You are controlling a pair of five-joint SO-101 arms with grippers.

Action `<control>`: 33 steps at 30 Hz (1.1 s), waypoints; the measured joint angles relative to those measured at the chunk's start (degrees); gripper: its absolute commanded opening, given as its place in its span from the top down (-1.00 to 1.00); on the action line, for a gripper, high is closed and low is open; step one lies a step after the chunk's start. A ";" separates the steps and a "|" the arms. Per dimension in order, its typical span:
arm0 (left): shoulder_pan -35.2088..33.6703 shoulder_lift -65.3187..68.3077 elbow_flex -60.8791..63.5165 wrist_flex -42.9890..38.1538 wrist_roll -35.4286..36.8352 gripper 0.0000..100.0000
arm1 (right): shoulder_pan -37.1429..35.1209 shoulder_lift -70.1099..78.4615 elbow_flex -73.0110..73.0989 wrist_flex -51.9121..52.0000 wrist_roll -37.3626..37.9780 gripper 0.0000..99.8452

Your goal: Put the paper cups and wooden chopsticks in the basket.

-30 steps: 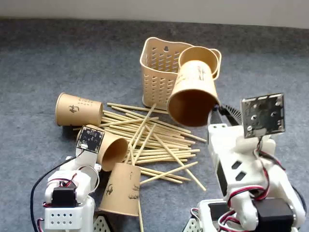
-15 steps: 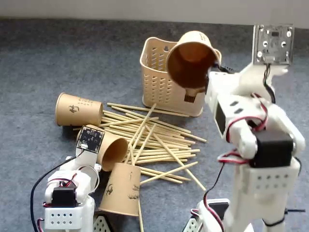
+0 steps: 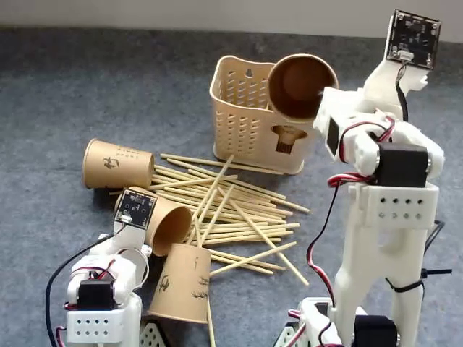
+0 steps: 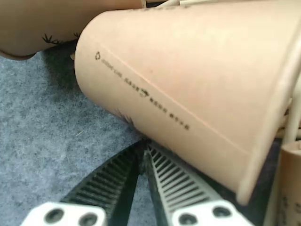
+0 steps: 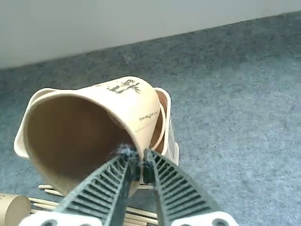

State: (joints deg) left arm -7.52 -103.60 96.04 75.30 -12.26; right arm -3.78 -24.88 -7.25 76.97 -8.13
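Nearest the arm bases: left hand [image 4: 143,149] low over the tabletop [image 3: 58,94], fingers pressed together and gripping nothing. The tips touch the side of a tipped cup [image 4: 188,80]. Risk: a forward nudge in this state rolls that cup rather than takes it.

Just beside: two more cups on their sides, near cup [image 3: 182,282] by the left base and far-left cup [image 3: 116,165] beyond. Round, light walls, judged prone to rolling if bumped.

Mid-field: wooden chopsticks [image 3: 231,210] in a loose crossed heap, some running against the cups. Likely trouble: a pinch takes one or two and flicks the rest apart.

Farther back: basket [image 3: 239,108], upright, with perforated walls. Right hand [image 5: 137,159] pinches the rim wall of the lifted cup [image 3: 300,85], one finger inside and one outside. Lifted cup is tilted, mouth facing back toward the arms, at the basket's right end. Cannot tell whether it is resting on the rim or just above it. What looks like a nested cup [image 5: 160,117] sits just behind it inside the basket.

Main hazard: letting go at this tilt. The cup could catch on the rim or on the one inside, then tip out onto the tabletop. A downward push might shove the light basket.
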 measured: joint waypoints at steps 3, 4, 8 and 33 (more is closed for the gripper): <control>0.00 0.00 0.00 0.00 0.00 0.99 | -0.26 1.05 0.00 0.00 0.00 0.88; 0.00 0.00 0.00 0.00 0.00 0.99 | -0.18 1.41 0.00 0.00 0.00 0.81; 0.00 0.00 0.00 0.00 0.00 0.99 | 0.00 2.11 0.00 0.00 0.00 0.58; 0.00 0.00 0.00 0.00 0.00 0.99 | -0.18 3.25 17.85 -32.44 0.00 0.56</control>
State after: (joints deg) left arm -7.52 -103.60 96.04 75.30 -12.26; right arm -3.96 -21.63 10.59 44.53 -8.13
